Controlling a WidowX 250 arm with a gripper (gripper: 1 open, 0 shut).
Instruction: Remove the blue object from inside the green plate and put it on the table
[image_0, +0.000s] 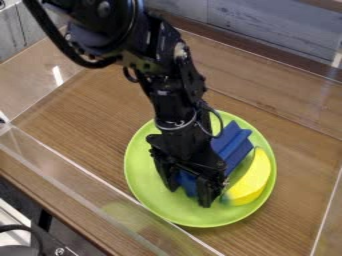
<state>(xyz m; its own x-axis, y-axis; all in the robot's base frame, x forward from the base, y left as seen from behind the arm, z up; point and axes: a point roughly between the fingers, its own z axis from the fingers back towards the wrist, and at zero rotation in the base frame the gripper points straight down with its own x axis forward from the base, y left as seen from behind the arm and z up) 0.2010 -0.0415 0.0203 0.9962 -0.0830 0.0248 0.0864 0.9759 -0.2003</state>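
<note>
Straddling the elongated dark-blue plastic block (230, 146) low in the round lime-green plate (144, 168) — black gripper (195, 186) spread, unclenched; squeezing needs centring, clear of the yellow banana (251, 180).

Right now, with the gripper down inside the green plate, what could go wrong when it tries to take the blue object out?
1. The banana lies right beside the blue object, so the open gripper may knock or catch it.
2. The gripper covers only one end of the block; such a hold may let it tilt or slip.
3. The green plate may slide across the table.
</note>
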